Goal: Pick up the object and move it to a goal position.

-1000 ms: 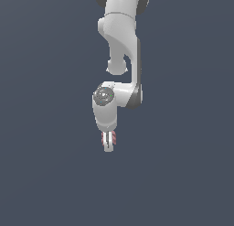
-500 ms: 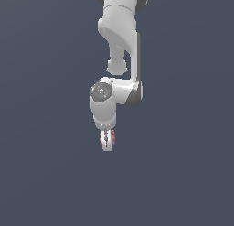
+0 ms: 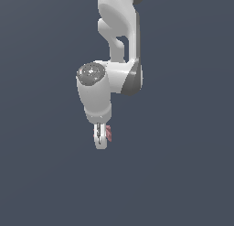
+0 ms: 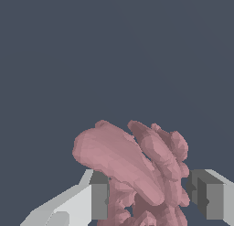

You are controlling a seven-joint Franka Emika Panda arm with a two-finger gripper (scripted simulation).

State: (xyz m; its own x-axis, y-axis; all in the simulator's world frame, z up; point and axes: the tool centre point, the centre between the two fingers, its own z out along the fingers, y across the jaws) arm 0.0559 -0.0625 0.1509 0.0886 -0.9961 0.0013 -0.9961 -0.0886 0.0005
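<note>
The object [image 3: 109, 132] is a small pinkish-red lumpy piece with finger-like lobes. In the exterior view it peeks out on the right side of my white gripper [image 3: 100, 141], which hangs straight down from the arm. The wrist view shows the object [image 4: 132, 163] large between the two grey finger pads [image 4: 99, 201], with both pads against its lower sides. My gripper [image 4: 153, 200] is shut on it. The lower part of the object is cut off by the frame edge.
Only a flat dark grey-blue background [image 3: 183, 174] surrounds the arm in both views. The white arm links [image 3: 119, 33] rise above the gripper to the frame's upper edge.
The arm has swung toward the exterior view's left, carrying the object along. The wrist has turned, so the object now shows on one side of the fingers.
</note>
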